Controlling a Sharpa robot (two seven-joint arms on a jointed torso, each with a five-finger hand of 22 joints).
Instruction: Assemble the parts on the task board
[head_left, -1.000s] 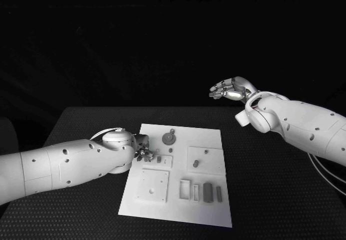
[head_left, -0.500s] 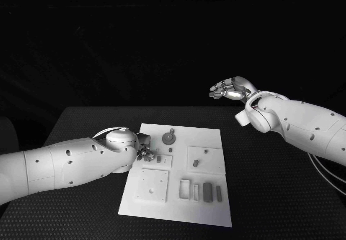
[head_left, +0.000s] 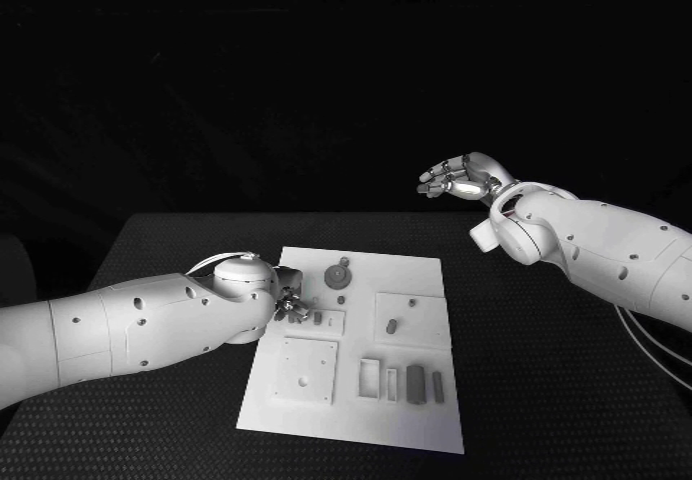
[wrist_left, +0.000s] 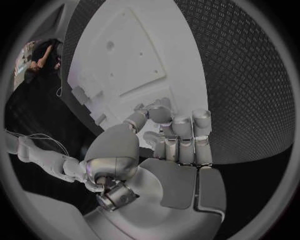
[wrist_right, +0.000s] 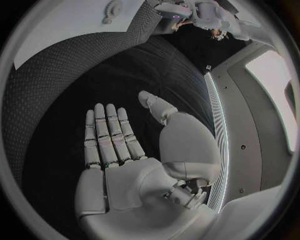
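Note:
The white task board (head_left: 361, 420) lies mid-table, also seen as board (wrist_left: 125, 55) and board (wrist_right: 75, 20). My left hand (head_left: 290, 304) hovers at the board's left edge beside a small raised plate (head_left: 330, 322). Its fingers (wrist_left: 181, 122) are curled against the thumb, and a small grey part (wrist_left: 153, 137) seems pinched between them. My right hand (head_left: 464, 178) is raised high behind the board's far right corner. There its fingers (wrist_right: 109, 132) are spread and hold nothing. A round grey part (head_left: 338, 275), an oval part (head_left: 391, 326) and two bars (head_left: 417, 384) lie on the board.
A square raised plate (head_left: 307, 370) and narrow slots (head_left: 369, 378) occupy the board's near half. Black textured table (head_left: 562, 360) surrounds the board on every side. My left forearm (head_left: 130, 330) lies low over the table left of the board.
My left hand has stayed in place beside the small raised plate. The right hand has stayed still.

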